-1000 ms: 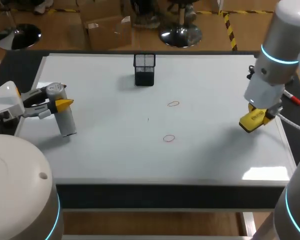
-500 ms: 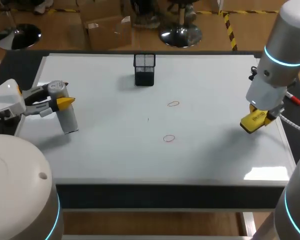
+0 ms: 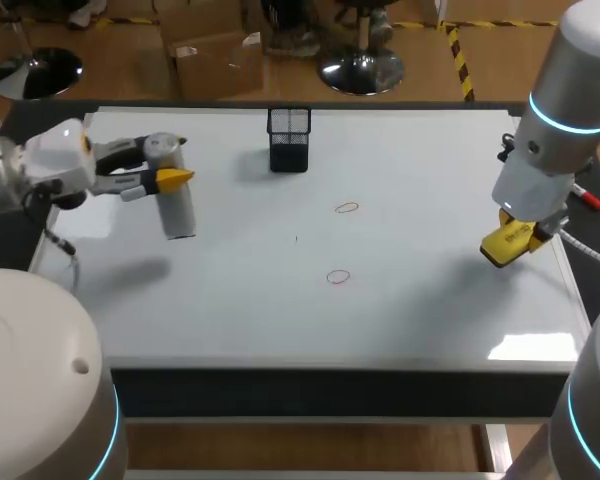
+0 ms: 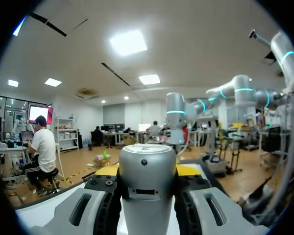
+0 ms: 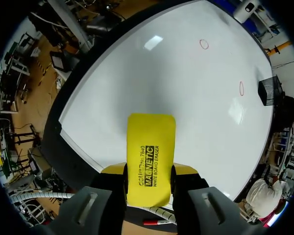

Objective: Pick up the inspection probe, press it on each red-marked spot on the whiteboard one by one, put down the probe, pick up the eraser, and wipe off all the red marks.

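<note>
Nearest us, along the bench's [image 3: 330, 388] front edge, the whiteboard [image 3: 430, 310] lies flat, and the closer red ring [image 3: 339, 277] sits untouched near its middle. Out at the right end, the right gripper [image 3: 507, 238] hangs low over the board with the yellow eraser [image 3: 503, 246] pinched between its fingers [image 5: 90, 208]. From its own wrist the clamp is on the two long edges, near one end of the block. I'd call that eraser light and stiff-backed, easy to carry flat. Its wiping face points away, so I can't say what state the felt is in.

Over to the left, the left gripper [image 3: 168, 160] has the inspection probe [image 3: 177, 210], a smooth grey cylinder, held just under its cap, fingers closed snug on both flanks. It hangs slightly tilted, clear of the board, well short of either ring. It looks rigid and rather slick, so a high grip like this one risks it swivelling when pressed down; a firm squeeze should suit.

The pressing end is hard to make out, and the left wrist view shows only the cap and upper body, with bits of the board behind.

Further back sits the second red ring [image 3: 347, 208], then the black mesh pen cup [image 3: 289, 139]. A red marker [image 3: 585, 196] pokes out at the right edge, half hidden by the arm.
</note>
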